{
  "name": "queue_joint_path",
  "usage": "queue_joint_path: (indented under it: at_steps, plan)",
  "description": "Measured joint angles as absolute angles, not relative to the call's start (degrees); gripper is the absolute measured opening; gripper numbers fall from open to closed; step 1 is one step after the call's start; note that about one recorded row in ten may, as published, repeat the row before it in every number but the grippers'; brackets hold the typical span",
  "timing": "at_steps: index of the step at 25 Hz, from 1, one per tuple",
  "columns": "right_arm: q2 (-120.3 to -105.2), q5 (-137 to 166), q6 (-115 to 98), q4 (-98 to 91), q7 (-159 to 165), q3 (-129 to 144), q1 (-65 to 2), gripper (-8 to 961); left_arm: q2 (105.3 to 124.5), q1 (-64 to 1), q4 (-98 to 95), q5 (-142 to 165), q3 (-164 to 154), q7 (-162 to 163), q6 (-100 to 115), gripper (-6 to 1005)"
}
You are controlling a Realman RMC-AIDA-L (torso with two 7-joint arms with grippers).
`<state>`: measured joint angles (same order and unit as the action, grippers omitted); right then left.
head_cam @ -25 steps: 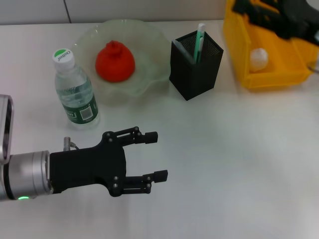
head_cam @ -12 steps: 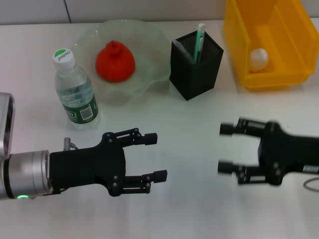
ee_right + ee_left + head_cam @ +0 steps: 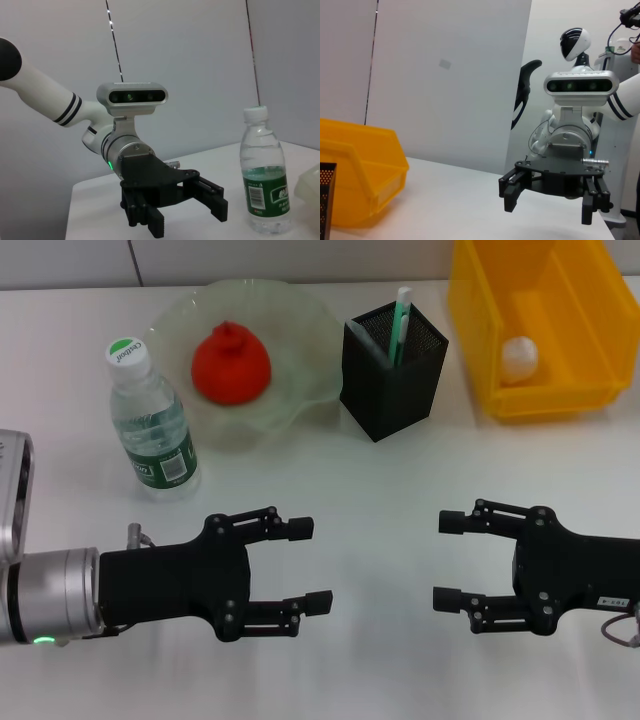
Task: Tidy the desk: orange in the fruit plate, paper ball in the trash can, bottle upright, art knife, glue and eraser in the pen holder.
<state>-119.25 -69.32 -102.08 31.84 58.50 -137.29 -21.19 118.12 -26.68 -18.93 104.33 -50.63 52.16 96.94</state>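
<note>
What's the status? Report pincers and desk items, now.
Left pincer and right pincer open, empty, low over table. Orange in fruit plate, bottle upright. Nothing obstructing.

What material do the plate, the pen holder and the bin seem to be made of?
The plate looks like translucent pale-green glass: light passes through its wavy rim. The pen holder looks like black metal mesh, with fine holes showing. The bin seems to be bright yellow plastic, smooth with a slight gloss.
</note>
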Motion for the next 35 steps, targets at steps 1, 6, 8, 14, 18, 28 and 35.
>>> queue_joint_path:
  at_steps: [1,6,8,14,18,28,35]
  plan:
    - [-119.26,-69.3,-102.0,31.9,58.5,-137.3,-21.2,819,118.12,-26.7,-18.9,104.3,-50.6,52.2,96.9,798]
    - [-119.22,-69.3,-101.9,31.9,58.1,-137.3,-21.5,818,118.01,-26.6,-19.0,104.3,-50.6,52.2,96.8,798]
    - [-119.21,-69.3,-101.9,31.9,57.9,-137.3,-21.5,818,117.95,-26.5,-19.0,104.3,-50.6,52.2,97.0,798]
    - [-119.18,-69.4,-101.3,31.8,57.8,-137.4,-21.8,818,117.95,-26.4,-19.1,105.1,-50.6,52.1,97.1,798]
    - [-119.17,-69.4,-101.1,31.7,57.7,-137.4,-21.8,818,117.94,-26.5,-19.2,105.2,-50.6,52.1,97.2,798]
    - [-119.18,-69.9,-101.5,31.6,57.7,-137.3,-22.1,818,117.94,-26.6,-19.2,105.2,-50.4,52.1,97.2,798]
    - [-119.23,-70.0,-101.5,31.6,57.7,-137.4,-22.4,818,117.94,-26.3,-19.2,105.2,-50.6,52.1,97.3,798]
